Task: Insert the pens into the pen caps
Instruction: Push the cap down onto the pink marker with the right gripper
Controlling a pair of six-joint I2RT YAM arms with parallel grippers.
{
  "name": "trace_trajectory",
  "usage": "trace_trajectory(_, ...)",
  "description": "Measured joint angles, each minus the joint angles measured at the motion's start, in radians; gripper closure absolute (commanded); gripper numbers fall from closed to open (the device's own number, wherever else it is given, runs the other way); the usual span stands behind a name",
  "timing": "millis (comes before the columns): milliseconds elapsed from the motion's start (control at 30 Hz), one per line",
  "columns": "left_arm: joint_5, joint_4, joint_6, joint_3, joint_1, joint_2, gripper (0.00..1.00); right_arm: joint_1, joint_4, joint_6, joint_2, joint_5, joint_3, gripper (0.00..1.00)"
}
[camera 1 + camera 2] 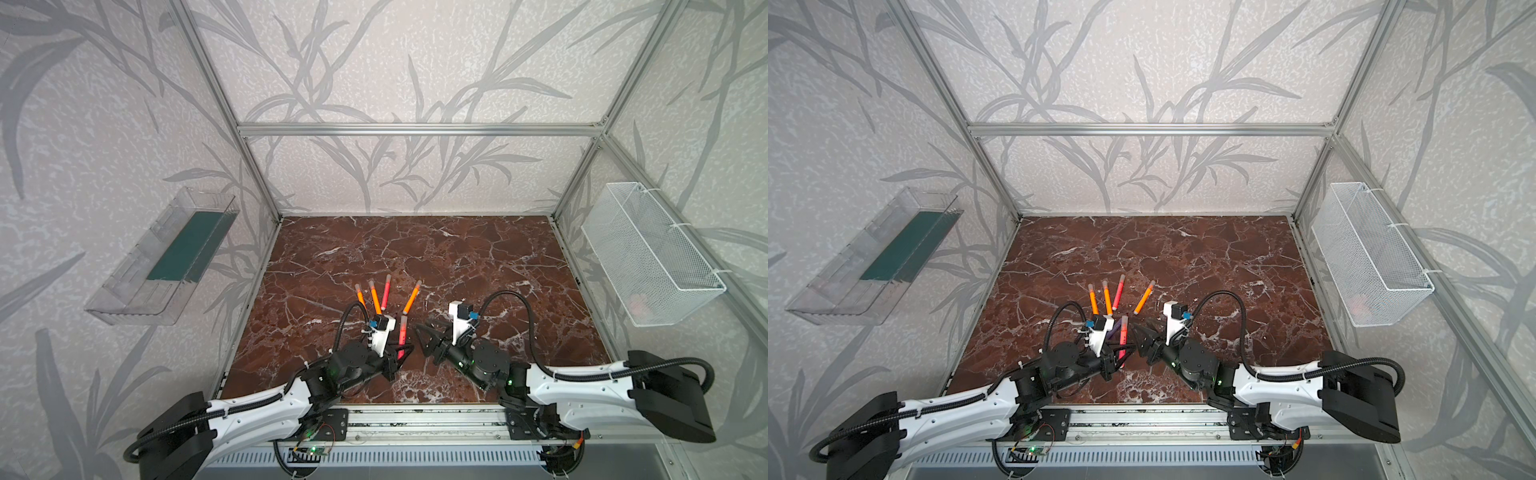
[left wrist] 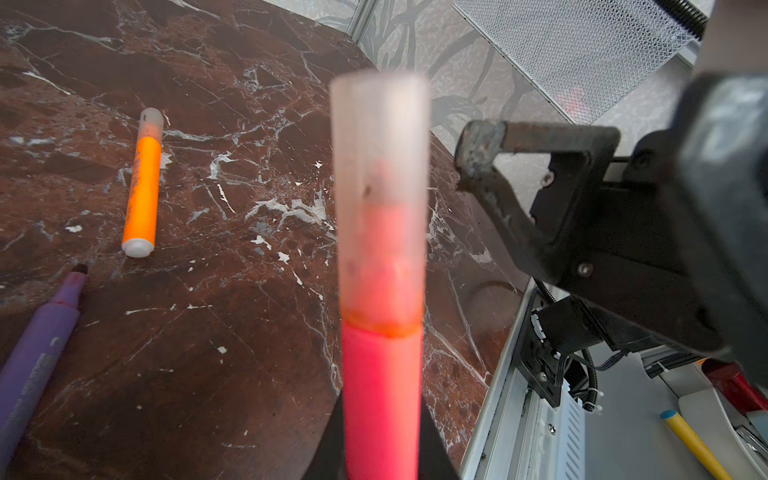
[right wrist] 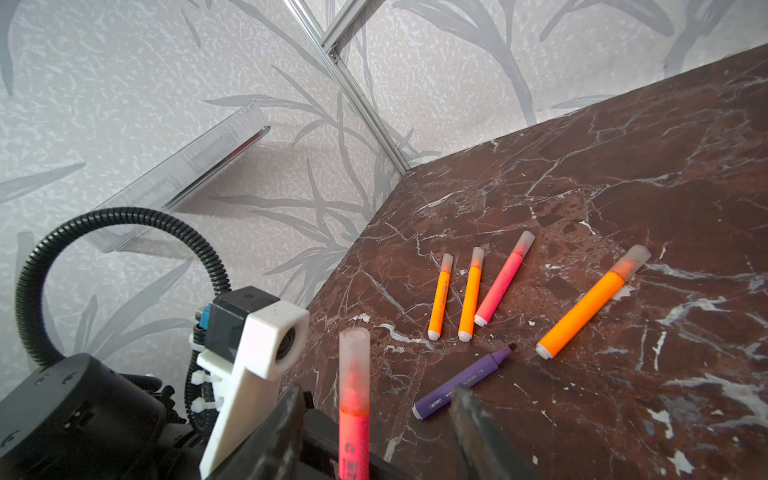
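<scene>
My left gripper [image 2: 380,451] [image 1: 400,358] is shut on a red-pink pen [image 2: 380,395] [image 3: 353,436], holding it off the table. A translucent pen cap [image 2: 380,187] [image 3: 354,361] sits over its tip. My right gripper [image 3: 376,415] [image 1: 422,332] is open, its fingers [image 2: 490,166] just to the right of the capped end and clear of it. An uncapped purple pen [image 3: 461,382] [image 2: 37,353] lies on the table beside the held pen. Farther back lie three capped orange pens [image 1: 360,296] [image 1: 375,297] [image 1: 411,297] and a capped red-pink pen [image 1: 386,291].
The brown marble table [image 1: 478,266] is framed by aluminium posts. A clear plastic bin [image 1: 166,257] hangs on the left wall. On the right wall hangs a white mesh basket [image 1: 648,253] with something pink inside. A metal rail [image 1: 415,419] runs along the front edge.
</scene>
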Motion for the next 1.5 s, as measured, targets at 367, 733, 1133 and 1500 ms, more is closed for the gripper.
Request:
trace_trajectory(367, 0.016, -0.004, 0.018, 0.005, 0.000, 0.001, 1.00, -0.048, -0.147, 0.011, 0.108, -0.068, 0.153, 0.42)
trace_trajectory(733, 0.027, -0.013, 0.026, 0.020, 0.000, 0.011, 1.00, -0.061, -0.164, 0.018, 0.203, -0.120, 0.215, 0.59)
trace_trajectory(1133, 0.027, -0.013, 0.027, 0.021, 0.000, 0.039, 1.00, -0.064, -0.170, 0.017, 0.198, -0.136, 0.219, 0.66)
trace_trajectory(1500, 0.004, -0.024, 0.052, 0.035, 0.000, 0.052, 1.00, -0.070, -0.207, 0.041, 0.188, -0.140, 0.222, 0.99)
